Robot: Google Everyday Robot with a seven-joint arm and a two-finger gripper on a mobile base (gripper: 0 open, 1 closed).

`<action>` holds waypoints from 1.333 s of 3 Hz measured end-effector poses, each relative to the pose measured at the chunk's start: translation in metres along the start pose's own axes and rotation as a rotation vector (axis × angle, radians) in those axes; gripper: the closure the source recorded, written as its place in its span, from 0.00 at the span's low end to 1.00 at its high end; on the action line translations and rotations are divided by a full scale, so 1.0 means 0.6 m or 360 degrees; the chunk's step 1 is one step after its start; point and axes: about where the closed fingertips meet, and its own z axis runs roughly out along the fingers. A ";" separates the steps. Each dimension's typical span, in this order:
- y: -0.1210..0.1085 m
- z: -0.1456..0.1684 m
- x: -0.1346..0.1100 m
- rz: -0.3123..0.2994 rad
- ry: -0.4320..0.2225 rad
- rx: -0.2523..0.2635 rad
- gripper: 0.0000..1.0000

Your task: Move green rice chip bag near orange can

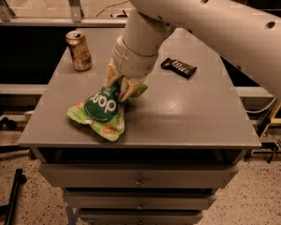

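Observation:
The green rice chip bag [99, 111] hangs tilted over the grey table [187, 111], its lower end near the front left edge. My gripper [120, 87] comes down from the white arm and is shut on the bag's top end. The orange can [79, 50] stands upright at the table's back left, a short way up and left of the bag and apart from it.
A small flat black wrapped bar [178, 67] lies at the back right of the table. Drawers [138, 177] sit below the tabletop. A dark rail and a window frame run behind the table. Speckled floor lies around it.

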 end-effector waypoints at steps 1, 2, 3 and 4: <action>-0.002 -0.046 0.049 0.0013 0.0193 -0.0017 1.00; 0.007 -0.076 0.089 0.0058 0.0348 -0.0044 1.00; 0.007 -0.076 0.089 0.0058 0.0348 -0.0044 1.00; 0.012 -0.093 0.141 0.0151 0.0476 -0.0007 1.00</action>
